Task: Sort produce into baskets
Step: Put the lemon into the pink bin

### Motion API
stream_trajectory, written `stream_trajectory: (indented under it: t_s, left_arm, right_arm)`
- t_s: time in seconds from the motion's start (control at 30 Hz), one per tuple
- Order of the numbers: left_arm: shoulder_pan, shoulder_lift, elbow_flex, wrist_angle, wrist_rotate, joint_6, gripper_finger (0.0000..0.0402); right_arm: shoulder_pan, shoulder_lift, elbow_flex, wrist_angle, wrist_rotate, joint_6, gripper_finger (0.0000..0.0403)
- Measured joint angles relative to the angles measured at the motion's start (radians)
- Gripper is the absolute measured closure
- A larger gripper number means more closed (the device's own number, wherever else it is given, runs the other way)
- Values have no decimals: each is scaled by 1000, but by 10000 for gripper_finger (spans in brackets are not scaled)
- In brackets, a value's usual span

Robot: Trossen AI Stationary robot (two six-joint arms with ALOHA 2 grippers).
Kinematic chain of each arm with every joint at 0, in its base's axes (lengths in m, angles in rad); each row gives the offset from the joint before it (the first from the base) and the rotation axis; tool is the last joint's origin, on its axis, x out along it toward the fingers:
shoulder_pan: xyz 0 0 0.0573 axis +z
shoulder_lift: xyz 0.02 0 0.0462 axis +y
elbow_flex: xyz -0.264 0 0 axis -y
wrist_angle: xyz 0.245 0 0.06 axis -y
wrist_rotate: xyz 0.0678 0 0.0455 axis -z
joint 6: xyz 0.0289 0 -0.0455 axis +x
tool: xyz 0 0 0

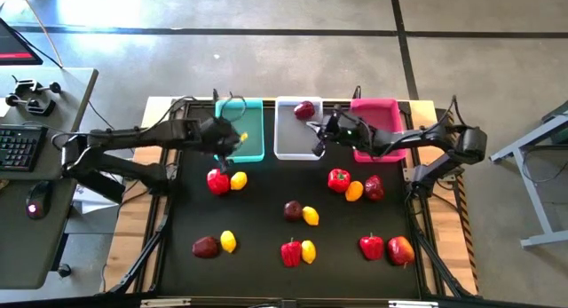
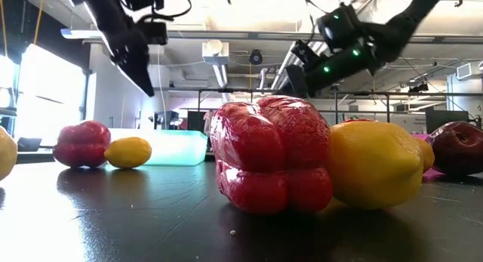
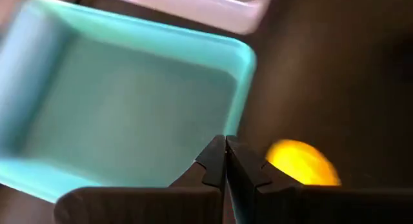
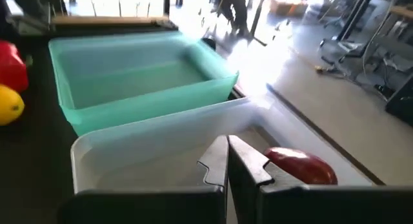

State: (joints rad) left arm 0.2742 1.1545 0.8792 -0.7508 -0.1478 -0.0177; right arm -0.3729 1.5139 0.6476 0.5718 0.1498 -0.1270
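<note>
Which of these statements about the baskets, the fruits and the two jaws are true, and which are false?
1. The white basket holds one dark maroon fruit. True.
2. The left gripper holds a lemon. False: its jaws are shut on nothing, and the lemon lies on the table beside the teal basket.
3. The pink basket is full of peppers. False: no pepper shows in it.
4. The right gripper is over the white basket, jaws shut. True.
5. Many fruits lie on the black table. True.
</note>
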Motion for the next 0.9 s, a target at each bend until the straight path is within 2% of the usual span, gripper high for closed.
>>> stream_trajectory:
  t_s: [0.2,0.37,0.53,0.7,0.9]
  left_arm:
    - [-145,52,86,-110,6,-220,399]
    - [-243,145,161,-210,7,-269,370]
    - [-304,264,232,-253,13,-435,312]
    - [-317,363,284,-311,75,-580,243]
    - [-303,429,281,-345,51,-607,187]
  right_arm:
    - [25,0,-118,183,0,64,403]
    - [67,0,-125,191,0,55,403]
    - [106,0,-125,198,40,2,403]
    - [118,-1,-125,204,68,-12,403]
    - [121,-1,-125,204,69,-13,403]
